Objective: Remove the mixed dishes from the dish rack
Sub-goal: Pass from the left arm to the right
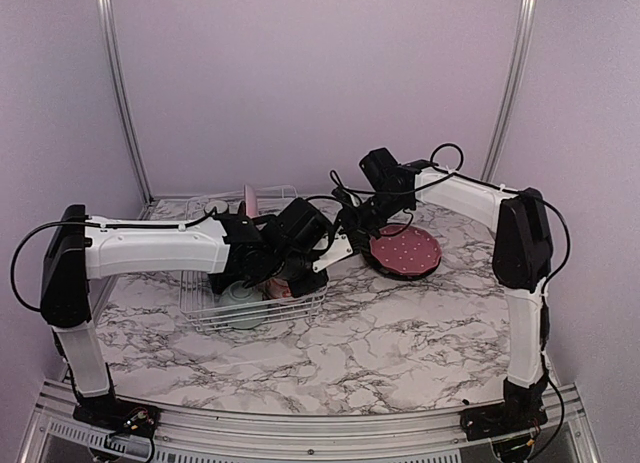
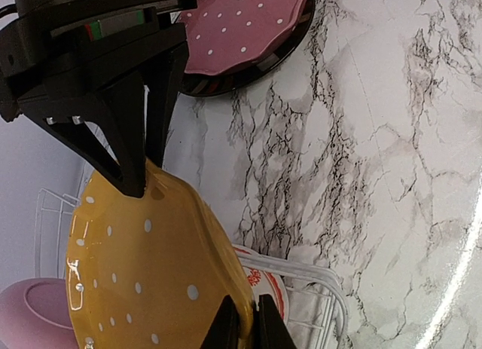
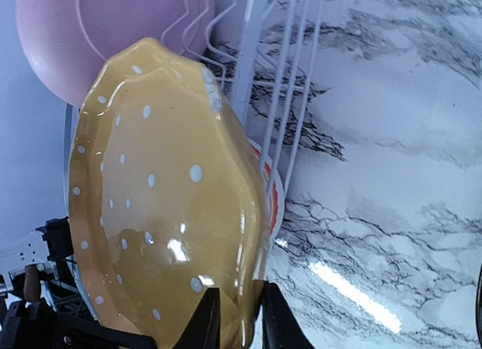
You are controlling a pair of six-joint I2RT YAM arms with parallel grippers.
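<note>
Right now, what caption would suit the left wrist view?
Left gripper and right gripper hold a yellow plate by the rack; red plate atop black plate.

White wire rack [image 1: 200, 311] left of worktop centre, pink plate [image 1: 250, 198] upright inside; yellow dotted plate [image 3: 166, 206] on edge; dark red dotted plate [image 1: 405, 249] flat on black plate [image 2: 226, 84], right of centre.

Bright even light, glare on yellow plate [image 3: 166, 194]

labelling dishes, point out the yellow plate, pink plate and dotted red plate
yellow plate [image 3: 158, 206], right wrist view, middle of its face
pink plate [image 3: 49, 36], right wrist view, bare upper left part
dotted red plate [image 2: 241, 25], left wrist view, middle of its top
</note>
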